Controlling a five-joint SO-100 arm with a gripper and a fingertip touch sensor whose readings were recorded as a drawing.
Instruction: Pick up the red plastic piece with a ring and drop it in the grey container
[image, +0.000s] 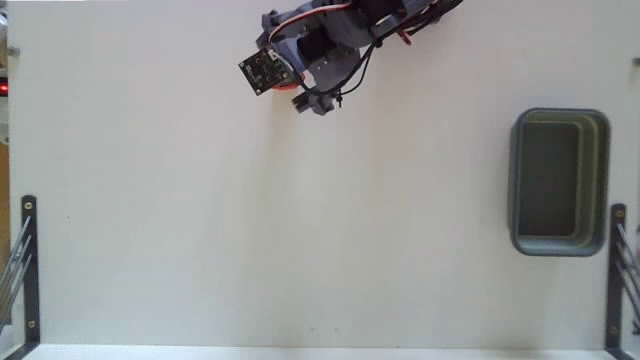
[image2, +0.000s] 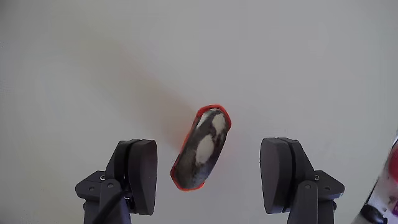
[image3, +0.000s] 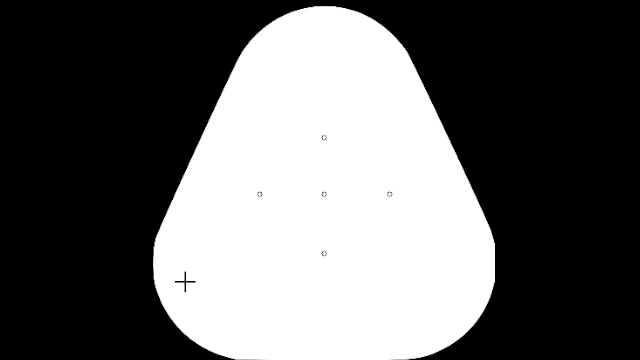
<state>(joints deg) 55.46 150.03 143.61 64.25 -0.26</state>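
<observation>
I see the grey container (image: 559, 182) sitting well off to the right in the fixed view — empty. My gripper (image2: 208, 177) stands wide open, fingers straddling the red plastic piece (image2: 202, 149) on the table — lined up, I judge, for closing.

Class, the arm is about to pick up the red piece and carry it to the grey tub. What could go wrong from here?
1. The red piece lies slanted between the open gripper fingers, so closing may twist or squeeze it out.
2. The grey tub sits far across the table in the fixed view; a weak grip might drop the piece on the way.
</observation>
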